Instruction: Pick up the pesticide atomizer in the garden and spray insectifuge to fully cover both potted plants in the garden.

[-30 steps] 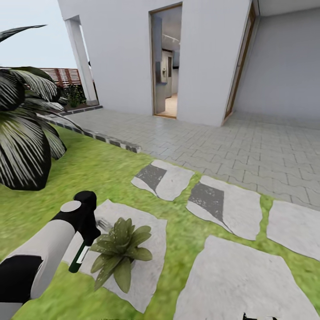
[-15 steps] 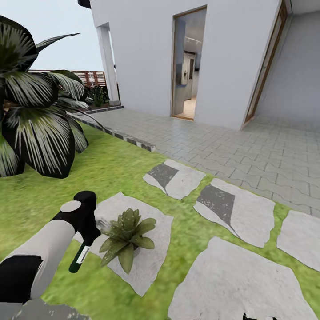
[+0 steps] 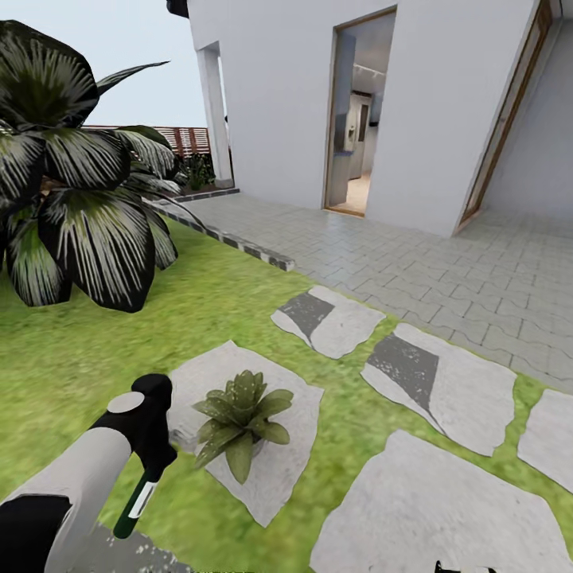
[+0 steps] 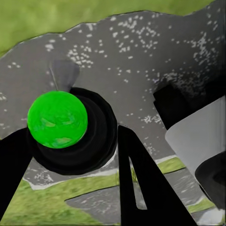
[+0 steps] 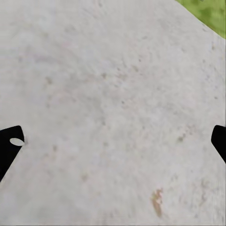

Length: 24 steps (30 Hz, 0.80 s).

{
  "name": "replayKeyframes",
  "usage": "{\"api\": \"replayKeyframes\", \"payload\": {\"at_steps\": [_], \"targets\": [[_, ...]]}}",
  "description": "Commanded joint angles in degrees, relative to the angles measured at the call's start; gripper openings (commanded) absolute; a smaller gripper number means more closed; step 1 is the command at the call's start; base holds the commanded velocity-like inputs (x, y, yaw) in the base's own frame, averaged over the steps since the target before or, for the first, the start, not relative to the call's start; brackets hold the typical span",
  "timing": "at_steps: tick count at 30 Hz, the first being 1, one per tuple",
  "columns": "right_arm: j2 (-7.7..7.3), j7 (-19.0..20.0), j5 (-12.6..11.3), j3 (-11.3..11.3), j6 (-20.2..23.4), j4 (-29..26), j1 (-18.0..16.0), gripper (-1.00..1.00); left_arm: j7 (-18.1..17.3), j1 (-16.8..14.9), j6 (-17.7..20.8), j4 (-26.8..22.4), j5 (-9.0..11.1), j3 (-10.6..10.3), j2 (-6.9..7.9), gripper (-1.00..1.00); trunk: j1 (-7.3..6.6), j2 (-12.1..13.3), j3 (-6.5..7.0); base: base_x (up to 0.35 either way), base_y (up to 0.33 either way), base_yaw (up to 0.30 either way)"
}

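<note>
My left gripper [image 4: 70, 136] clamps the pesticide atomizer [image 4: 70, 129], its bright green end at 9 o'clock. Speckled grey stepping stone [image 4: 141, 56] lies behind; lawn [image 4: 56, 19] at 12 and 7 o'clock.

The left arm [image 3: 76, 477] is reaching forward and down, its gripper [image 4: 70, 141] clamping the pesticide atomizer [image 3: 135, 503] between its fingers [image 4: 141, 183]. The right gripper [image 5: 113, 141] is pointing downward, fingertips [image 5: 9, 141] seemingly spread wide apart.
</note>
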Motion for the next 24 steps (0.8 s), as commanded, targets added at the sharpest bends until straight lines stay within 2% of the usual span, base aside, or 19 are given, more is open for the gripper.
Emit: {"api": "replayKeyframes", "payload": {"at_steps": [1,4,8,11,15,18,24], "targets": [[0.01,-0.2,0.6,-0.4,-0.1,0.0,0.0,1.0,-0.6,1.0,0.6,-0.2,-0.3,-0.2,0.04,-1.0,-0.02,0.0,-0.04,0.0,0.0,0.276],[0.01,-0.2,0.6,-0.4,-0.1,0.1,0.0,1.0,-0.6,2.0,0.7,-0.3,-0.1,0.2,-0.02,-1.0,-0.02,0.0,-0.04,0.0,0.0,0.277],[-0.01,-0.2,0.6,-0.4,-0.1,0.0,0.0,1.0,-0.6,2.3,1.6,-0.4,0.0,3.3,-0.38,-1.0,-0.02,0.0,-0.04,0.0,0.0,0.145],[-0.31,-0.1,0.6,-0.4,-0.1,0.1,0.0,1.0,2.2,2.4,3.7,-0.4,0.6,4.6,-0.61,-1.0,-0.02,0.0,-0.04,0.0,0.0,0.018],[-0.57,-0.1,0.6,-0.4,-0.2,0.2,0.0,1.0,3.2,2.5,4.2,-0.2,2.6,5.1,-0.54,-1.0,-0.02,0.0,-0.04,0.0,0.0,0.002],[-0.59,-0.1,0.6,-0.4,-0.1,0.1,0.0,1.0,3.4,2.5,4.2,-0.2,2.8,5.1,-0.49,-1.0,-0.02,0.0,-0.04,0.022,-0.057,0.0],[-0.14,-0.1,0.6,-0.4,-0.2,-0.1,0.0,1.0,3.4,2.6,4.2,0.0,2.9,5.1,-0.57,-1.0,-0.02,0.0,-0.04,0.086,-0.224,0.0]]}}
